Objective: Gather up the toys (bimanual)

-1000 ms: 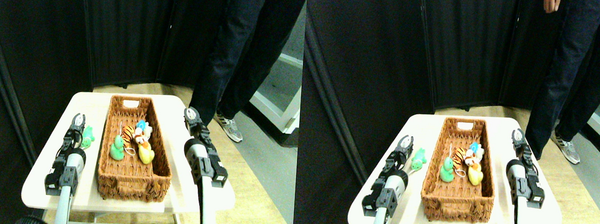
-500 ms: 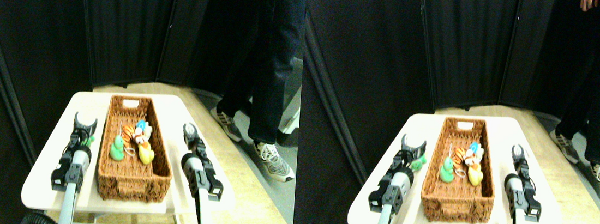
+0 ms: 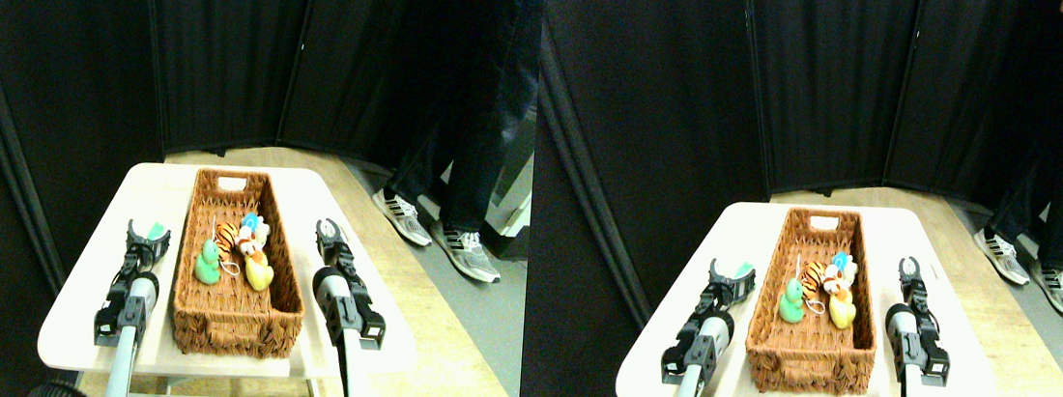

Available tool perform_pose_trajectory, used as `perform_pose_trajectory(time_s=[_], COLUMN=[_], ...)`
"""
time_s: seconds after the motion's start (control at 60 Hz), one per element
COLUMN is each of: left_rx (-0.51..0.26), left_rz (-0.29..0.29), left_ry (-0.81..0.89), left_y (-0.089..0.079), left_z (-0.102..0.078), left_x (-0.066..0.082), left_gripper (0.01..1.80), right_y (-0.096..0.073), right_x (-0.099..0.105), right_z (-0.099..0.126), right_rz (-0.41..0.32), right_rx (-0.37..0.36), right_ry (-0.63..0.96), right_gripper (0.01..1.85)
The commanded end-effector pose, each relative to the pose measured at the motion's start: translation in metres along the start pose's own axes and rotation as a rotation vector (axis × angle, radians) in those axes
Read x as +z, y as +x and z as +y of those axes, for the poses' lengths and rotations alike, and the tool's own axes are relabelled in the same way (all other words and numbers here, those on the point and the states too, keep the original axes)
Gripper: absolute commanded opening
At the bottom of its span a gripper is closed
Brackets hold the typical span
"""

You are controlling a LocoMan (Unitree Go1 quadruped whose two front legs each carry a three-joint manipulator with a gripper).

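Small green soft toy lying on the pale rounded counter, near its left edge, just beside the outer left wall of the long brown wicker basket. Left gripper at that toy, jaws spread in a fork about it; contact not confirmable, most of the toy hidden behind the dark jaws. Right gripper over the counter's right edge, clear of the basket, holding nothing; jaws look closed, though small in view.

Already inside the basket, middle portion: green figure, orange-black striped tiger, yellow duck, and a white-and-blue figure, bunched and touching.

Handling judgement: stuffed, light, yielding; no breakage risk. Likely to squash and slide under a shallow pinch, so best taken across the thick of the body, not by a limb or loop.

Not made out: shape of the outlying toy, its lie on the counter, exact outlines within the bunched group. Standing person beyond the counter's far right corner cut off by the top edge; only dark trousers, pale shoes and part of a hand in view.
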Motion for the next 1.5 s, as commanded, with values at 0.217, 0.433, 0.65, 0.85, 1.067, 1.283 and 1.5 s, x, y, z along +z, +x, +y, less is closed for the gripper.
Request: perform_pose_trajectory(time_s=[0.217, 0.433, 0.65, 0.85, 1.067, 1.283, 1.5], left_rx=[-0.007, 0.013, 0.003, 0.007, -0.008, -0.074, -0.092], left_rz=[-0.027, -0.045, -0.078, -0.089, -0.095, -0.02, 0.024], left_ry=[-0.013, -0.017, -0.072, -0.002, 0.004, 0.07, 0.047], left_y=[0.015, 0.017, 0.025, 0.026, 0.022, 0.009, -0.008], left_z=[0.019, 0.025, 0.031, 0.021, 0.009, -0.022, -0.063], left_x=[-0.001, -0.004, -0.007, -0.006, 0.001, 0.012, 0.006], left_gripper=[0.63, 0.66, 0.21, 0.01, 0.01, 0.01, 0.01], right_y=[0.004, 0.008, 0.009, 0.008, 0.009, 0.01, 0.013], right_x=[0.0, -0.001, -0.003, -0.003, -0.003, -0.002, 0.0], right_z=[0.005, 0.005, 0.007, 0.008, 0.008, 0.006, 0.0], right_rz=[0.003, 0.018, 0.015, 0.011, 0.014, 0.001, -0.009], right_rx=[0.028, 0.032, 0.028, 0.036, 0.041, 0.033, 0.045], right_ry=[-0.001, 0.011, -0.003, 0.008, 0.01, 0.019, 0.016], right_gripper=[0.01, 0.01, 0.01, 0.01, 0.01, 0.01, 0.01])
